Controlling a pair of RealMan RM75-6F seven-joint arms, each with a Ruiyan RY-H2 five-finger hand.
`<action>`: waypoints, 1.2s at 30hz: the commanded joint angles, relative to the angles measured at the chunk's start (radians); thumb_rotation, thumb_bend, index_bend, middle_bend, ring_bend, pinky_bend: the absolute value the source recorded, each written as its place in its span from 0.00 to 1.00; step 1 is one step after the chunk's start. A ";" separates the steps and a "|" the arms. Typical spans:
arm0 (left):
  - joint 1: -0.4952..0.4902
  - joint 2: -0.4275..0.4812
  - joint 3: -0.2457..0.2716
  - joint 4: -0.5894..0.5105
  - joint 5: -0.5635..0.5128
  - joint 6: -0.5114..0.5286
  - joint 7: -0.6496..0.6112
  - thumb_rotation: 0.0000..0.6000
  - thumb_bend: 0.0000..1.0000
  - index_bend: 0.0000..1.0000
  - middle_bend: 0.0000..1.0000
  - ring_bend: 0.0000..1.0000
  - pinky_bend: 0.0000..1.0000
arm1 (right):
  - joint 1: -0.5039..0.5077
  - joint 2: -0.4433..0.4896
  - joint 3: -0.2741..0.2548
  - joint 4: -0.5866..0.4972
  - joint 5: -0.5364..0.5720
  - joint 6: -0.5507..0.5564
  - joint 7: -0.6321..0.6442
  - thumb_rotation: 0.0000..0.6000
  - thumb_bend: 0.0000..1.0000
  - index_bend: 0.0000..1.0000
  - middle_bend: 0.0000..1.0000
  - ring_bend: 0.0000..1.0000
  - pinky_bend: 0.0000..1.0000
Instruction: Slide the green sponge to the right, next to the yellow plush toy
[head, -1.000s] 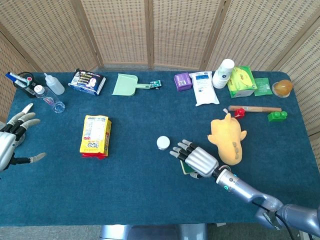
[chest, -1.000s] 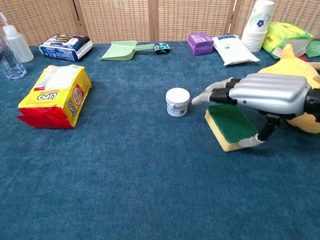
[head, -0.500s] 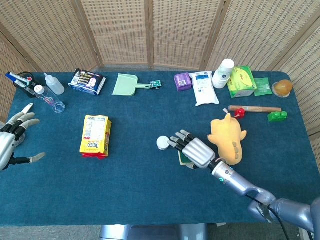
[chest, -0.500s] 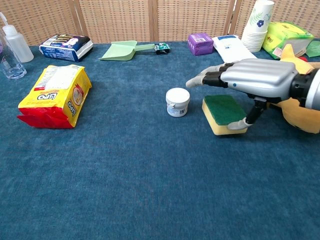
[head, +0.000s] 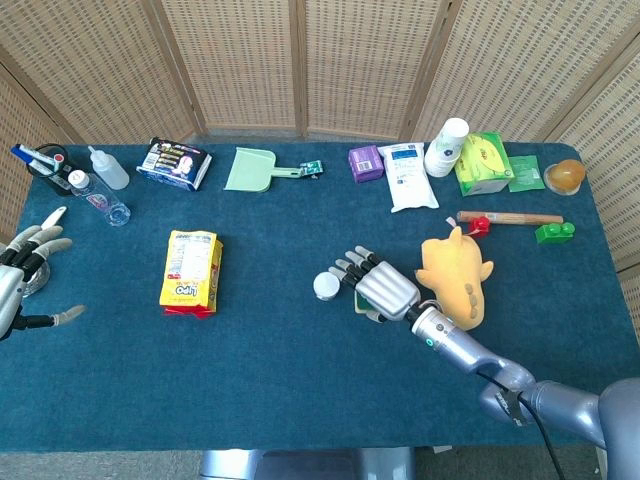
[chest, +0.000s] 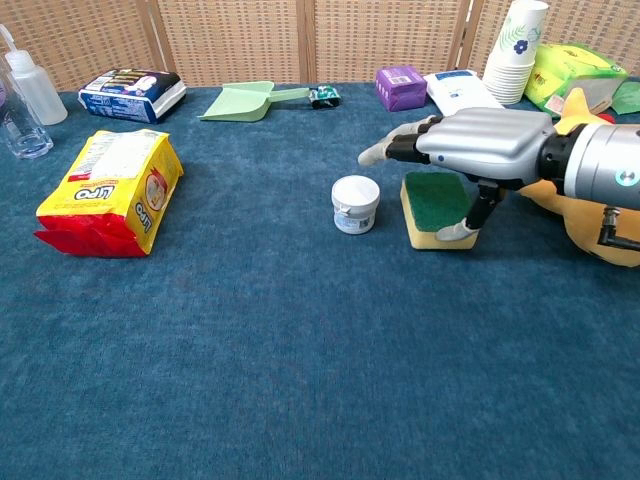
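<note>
Chest view shows the right hand (chest: 480, 150) stretched flat, palm down, over the green sponge (chest: 434, 205), the arm reaching in from the right edge. Its fingers (chest: 392, 150) are straight and slightly apart, pointing left past the sponge's far edge, while the thumb (chest: 470, 218) drops down and touches the sponge's near right corner. Nothing is clasped; the hand is spread over the sponge, and I cannot tell whether the palm actually presses on its green top. The sponge lies flat on the blue tablecloth (chest: 300, 350), just beside a small white jar (chest: 355, 204) on its left, with the yellow plush toy (chest: 590, 215) near on its right, a gap between them partly hidden by the wrist.

From the head view the same hand (head: 380, 290) lies at the middle of the table, forearm running away toward the lower right corner, fingertips almost at the white jar (head: 326, 286). Only a sliver of the sponge (head: 360, 300) peeks out beneath the palm. The plush toy (head: 455, 280) lies just to the right of the wrist.

The left hand (head: 18, 285) hangs at the table's left edge, well apart from all this, fingers fanned wide and holding nothing. A yellow snack packet (head: 190, 270) lies between the two hands.
</note>
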 joint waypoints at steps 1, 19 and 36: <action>0.002 -0.002 0.001 0.004 0.000 0.001 -0.004 0.80 0.10 0.18 0.14 0.10 0.32 | 0.007 0.005 -0.002 0.007 0.008 -0.014 -0.006 1.00 0.27 0.00 0.00 0.00 0.12; 0.001 -0.013 0.011 -0.010 0.008 -0.012 0.009 0.80 0.11 0.20 0.16 0.12 0.33 | -0.112 0.315 0.007 -0.346 0.102 0.112 -0.043 1.00 0.27 0.01 0.11 0.02 0.20; 0.083 0.002 0.059 -0.049 -0.065 0.003 0.100 0.80 0.11 0.26 0.21 0.15 0.34 | -0.377 0.479 0.020 -0.427 0.278 0.395 -0.119 1.00 0.27 0.22 0.27 0.13 0.28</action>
